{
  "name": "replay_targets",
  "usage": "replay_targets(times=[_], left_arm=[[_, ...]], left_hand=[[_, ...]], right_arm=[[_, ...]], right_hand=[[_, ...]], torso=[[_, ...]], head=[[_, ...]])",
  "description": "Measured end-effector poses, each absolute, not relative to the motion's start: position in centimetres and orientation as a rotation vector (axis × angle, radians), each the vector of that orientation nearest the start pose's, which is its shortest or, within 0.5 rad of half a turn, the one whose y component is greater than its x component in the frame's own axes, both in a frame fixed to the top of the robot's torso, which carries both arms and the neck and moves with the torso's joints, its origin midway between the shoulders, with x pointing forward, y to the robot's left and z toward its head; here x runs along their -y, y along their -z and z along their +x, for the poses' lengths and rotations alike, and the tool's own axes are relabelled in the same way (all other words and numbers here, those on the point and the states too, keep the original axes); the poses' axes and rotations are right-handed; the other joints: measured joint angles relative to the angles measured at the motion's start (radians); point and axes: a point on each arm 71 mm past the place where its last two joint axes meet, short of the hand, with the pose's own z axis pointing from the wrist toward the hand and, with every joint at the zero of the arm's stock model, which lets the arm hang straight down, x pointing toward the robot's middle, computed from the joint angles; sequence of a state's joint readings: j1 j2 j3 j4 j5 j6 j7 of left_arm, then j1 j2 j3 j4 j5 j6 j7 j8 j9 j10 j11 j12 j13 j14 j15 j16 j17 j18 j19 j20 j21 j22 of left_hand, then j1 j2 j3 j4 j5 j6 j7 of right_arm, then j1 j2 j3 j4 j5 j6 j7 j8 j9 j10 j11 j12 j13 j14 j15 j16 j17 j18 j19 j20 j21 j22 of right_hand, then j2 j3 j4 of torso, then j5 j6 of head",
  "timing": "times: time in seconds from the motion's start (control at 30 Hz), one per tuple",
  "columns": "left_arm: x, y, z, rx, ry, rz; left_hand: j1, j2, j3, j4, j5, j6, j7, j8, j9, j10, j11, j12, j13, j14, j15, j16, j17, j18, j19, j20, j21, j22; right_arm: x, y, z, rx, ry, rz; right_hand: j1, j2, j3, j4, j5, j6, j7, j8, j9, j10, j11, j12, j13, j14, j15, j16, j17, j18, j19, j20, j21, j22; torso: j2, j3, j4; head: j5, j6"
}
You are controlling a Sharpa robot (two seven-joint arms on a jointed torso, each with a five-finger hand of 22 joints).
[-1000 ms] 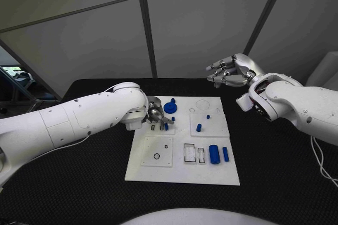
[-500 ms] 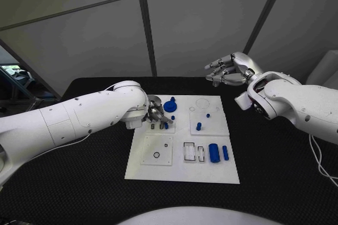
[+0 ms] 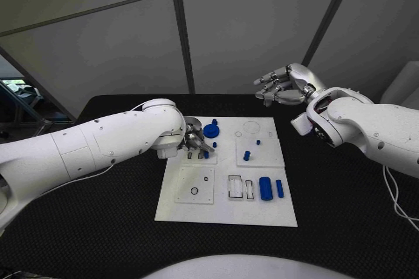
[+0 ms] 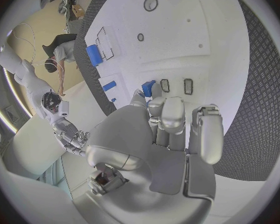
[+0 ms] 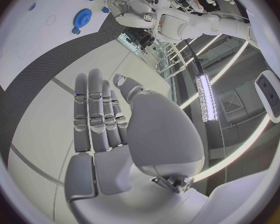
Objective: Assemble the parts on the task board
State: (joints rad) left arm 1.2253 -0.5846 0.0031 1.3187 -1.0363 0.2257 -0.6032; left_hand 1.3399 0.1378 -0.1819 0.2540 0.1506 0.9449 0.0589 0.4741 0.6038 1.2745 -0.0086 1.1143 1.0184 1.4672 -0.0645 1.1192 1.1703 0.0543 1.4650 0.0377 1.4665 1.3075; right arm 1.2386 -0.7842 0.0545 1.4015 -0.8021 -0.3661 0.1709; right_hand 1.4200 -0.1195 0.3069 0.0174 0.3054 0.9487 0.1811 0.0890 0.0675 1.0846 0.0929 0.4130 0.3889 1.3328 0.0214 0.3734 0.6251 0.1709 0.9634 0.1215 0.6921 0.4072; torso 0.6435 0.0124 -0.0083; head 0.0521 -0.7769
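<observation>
We are judging the assembly partly done: on the task board [image 3: 225, 213] a blue gear [image 3: 212, 131] is sitting at the far end and small pegs are standing mid-board, while two blue cylinders [image 3: 265, 189] are lying loose nearer us. Our left hand [image 3: 195, 144] is pinching a small blue part [image 4: 148, 88] over the board's far-left section. Our right hand [image 3: 281, 88] is hovering beyond the board, fingers apart, holding nothing.
</observation>
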Motion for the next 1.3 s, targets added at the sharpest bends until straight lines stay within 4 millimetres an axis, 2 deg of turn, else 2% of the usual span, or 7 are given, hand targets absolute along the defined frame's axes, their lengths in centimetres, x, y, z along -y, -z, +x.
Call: replay_targets(times=[0.43, 0.53, 0.6, 0.63, 0.73, 0.9, 1.3], left_arm=[[-14.2, 21.4, 51.2, -2.392, 0.414, -0.15], [-14.2, 21.4, 51.2, -2.391, 0.417, -0.15], [-14.3, 21.4, 51.2, -2.391, 0.419, -0.152], [-14.4, 21.4, 51.2, -2.391, 0.419, -0.153], [-14.6, 21.6, 51.1, -2.392, 0.422, -0.158], [-15.0, 21.4, 50.8, -2.379, 0.445, -0.184], [-16.4, 20.8, 50.4, -2.322, 0.489, -0.273]], left_hand=[[0.112, -0.015, 0.118, -0.048, 0.007, -0.016, -0.009, -0.002, 0.009, -0.013, -0.006, -0.012, -0.011, -0.003, -0.011, 0.0, 0.002, 0.0, 0.004, -0.004, 0.0, 0.0], [0.158, -0.032, 0.145, -0.021, 0.025, -0.029, -0.007, -0.009, 0.01, -0.017, -0.011, -0.027, -0.019, -0.001, -0.013, 0.0, 0.003, 0.0, 0.0, -0.007, 0.0, 0.0], [0.182, -0.054, 0.194, 0.027, 0.039, -0.036, -0.003, -0.012, 0.015, -0.017, -0.011, -0.038, -0.027, -0.001, -0.013, 0.0, 0.004, 0.0, 0.0, -0.007, 0.0, 0.0], [0.177, -0.092, 0.241, 0.071, 0.043, -0.041, 0.002, -0.013, 0.023, -0.015, -0.009, -0.042, -0.032, 0.0, -0.014, -0.001, 0.005, 0.0, 0.0, -0.007, 0.0, 0.0], [0.11, -0.19, 0.46, 0.086, 0.044, -0.041, 0.002, 0.005, 0.052, -0.009, -0.002, -0.042, -0.034, 0.0, -0.014, -0.004, 0.006, 0.0, 0.0, -0.007, 0.0, 0.0], [0.023, -0.277, 0.632, 0.074, 0.041, -0.041, 0.002, 0.038, 0.095, -0.004, -0.006, -0.042, -0.039, 0.0, -0.014, -0.004, 0.008, 0.0, 0.0, -0.007, 0.0, 0.0], [-0.059, -0.282, 0.725, 0.023, 0.032, -0.041, 0.002, 0.057, 0.123, 0.004, -0.007, -0.035, -0.037, 0.0, -0.014, -0.004, 0.009, 0.0, 0.0, -0.007, 0.0, 0.0]], right_arm=[[20.9, 13.1, 52.6, -1.489, -1.109, 0.378], [20.9, 13.1, 52.6, -1.489, -1.109, 0.378], [20.9, 13.1, 52.6, -1.489, -1.109, 0.378], [20.9, 13.1, 52.6, -1.489, -1.109, 0.378], [20.9, 13.1, 52.6, -1.489, -1.109, 0.378], [21.0, 13.2, 52.6, -1.489, -1.106, 0.38], [21.3, 13.2, 52.8, -1.49, -1.098, 0.384]], right_hand=[[0.0, 0.0, -0.003, -0.003, 0.019, 0.0, 0.0, 0.0, 0.0, 0.0, 0.0, 0.0, -0.005, 0.004, -0.004, -0.011, 0.004, 0.0, 0.0, 0.0, 0.0, 0.004], [0.0, 0.0, -0.003, -0.003, 0.019, 0.0, 0.0, 0.0, 0.0, 0.0, 0.0, 0.0, -0.005, 0.004, -0.004, -0.011, 0.004, 0.0, 0.0, 0.0, 0.0, 0.004], [0.0, 0.0, 0.0, -0.005, 0.019, 0.0, 0.0, 0.0, 0.0, 0.0, 0.0, 0.0, -0.005, 0.004, -0.004, -0.011, 0.004, 0.0, 0.0, 0.0, 0.0, 0.004], [0.0, 0.0, 0.0, -0.005, 0.019, 0.0, 0.0, 0.0, 0.0, 0.0, 0.0, 0.0, -0.006, 0.004, -0.004, -0.011, 0.004, 0.0, 0.0, 0.0, 0.0, 0.004], [0.0, 0.0, 0.0, -0.005, 0.02, 0.0, 0.0, 0.0, 0.0, 0.0, 0.0, 0.0, -0.006, 0.004, -0.003, -0.011, 0.004, 0.0, 0.0, 0.0, 0.0, 0.004], [0.0, 0.0, 0.0, -0.005, 0.024, 0.0, 0.0, 0.0, 0.0, 0.0, 0.0, 0.0, -0.006, 0.007, 0.0, -0.011, 0.006, 0.0, 0.0, 0.0, 0.0, 0.005], [-0.007, 0.007, -0.002, -0.003, 0.029, 0.0, 0.0, 0.0, 0.0, 0.0, 0.0, 0.0, -0.011, 0.007, 0.0, -0.02, 0.009, 0.0, 0.0, 0.0, 0.0, 0.005]], torso=[[0.0, 0.0001, 0.0006], [0.0, -0.0001, 0.001], [0.0, -0.0004, 0.0014], [0.0, -0.0005, 0.0014], [0.0, -0.0005, 0.0018], [0.0, 0.0001, 0.0032], [0.0, 0.0012, 0.0037]], head=[[0.005, -0.003], [0.004, -0.003], [0.003, -0.003], [0.003, -0.003], [0.003, -0.002], [0.005, 0.001], [0.013, 0.001]])
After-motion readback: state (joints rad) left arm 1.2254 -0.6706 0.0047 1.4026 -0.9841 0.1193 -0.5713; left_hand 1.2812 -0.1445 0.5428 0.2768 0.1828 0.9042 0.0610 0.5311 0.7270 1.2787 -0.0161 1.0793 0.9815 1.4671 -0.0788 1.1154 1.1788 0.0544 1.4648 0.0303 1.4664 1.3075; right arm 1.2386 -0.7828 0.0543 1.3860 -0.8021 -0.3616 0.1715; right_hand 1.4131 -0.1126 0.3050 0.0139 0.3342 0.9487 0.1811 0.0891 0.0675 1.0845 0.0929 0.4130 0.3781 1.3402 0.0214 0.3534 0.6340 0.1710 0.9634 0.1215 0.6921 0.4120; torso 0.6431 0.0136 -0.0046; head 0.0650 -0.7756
